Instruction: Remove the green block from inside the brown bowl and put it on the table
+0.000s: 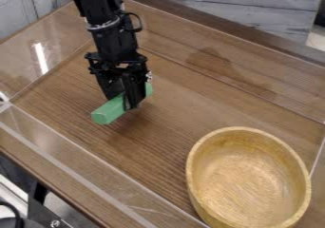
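The green block lies tilted low over the table, left of centre, caught near its middle between the black fingers of my gripper. The gripper points steeply down and is shut on that part; the block's lower end seems to touch the wood. The brown bowl stands at the front right with nothing inside, well apart from the gripper.
Clear acrylic walls run along the table's edges, close to the block on the left and front. The arm rises toward the back left. A marbled surface lies beyond the far wall.
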Motion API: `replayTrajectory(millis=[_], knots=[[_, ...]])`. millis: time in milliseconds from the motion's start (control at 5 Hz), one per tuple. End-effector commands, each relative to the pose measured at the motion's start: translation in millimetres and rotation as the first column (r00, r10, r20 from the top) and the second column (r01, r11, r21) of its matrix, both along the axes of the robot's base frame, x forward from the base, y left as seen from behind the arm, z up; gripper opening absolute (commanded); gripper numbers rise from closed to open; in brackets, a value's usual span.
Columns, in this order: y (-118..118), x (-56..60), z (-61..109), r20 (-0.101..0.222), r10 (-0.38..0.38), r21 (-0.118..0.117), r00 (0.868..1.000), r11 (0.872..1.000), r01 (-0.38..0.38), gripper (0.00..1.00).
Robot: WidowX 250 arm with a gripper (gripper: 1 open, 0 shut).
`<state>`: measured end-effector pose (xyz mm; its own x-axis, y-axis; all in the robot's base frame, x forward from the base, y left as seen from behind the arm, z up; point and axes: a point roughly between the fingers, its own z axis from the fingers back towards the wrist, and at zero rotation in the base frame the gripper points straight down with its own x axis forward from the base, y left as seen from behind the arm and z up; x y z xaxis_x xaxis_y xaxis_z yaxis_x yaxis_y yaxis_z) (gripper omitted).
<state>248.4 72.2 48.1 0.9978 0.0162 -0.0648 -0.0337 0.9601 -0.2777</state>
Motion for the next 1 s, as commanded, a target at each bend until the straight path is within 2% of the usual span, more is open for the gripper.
replayTrajectory(millis=[0,800], knots=[[2.8,12.9,13.6,0.050,-0.009,0.022,0.999,1.000,0.008,0.00],[-0.7,14.6,13.3,0.026,-0.022,0.012,0.999,1.000,0.022,0.00]])
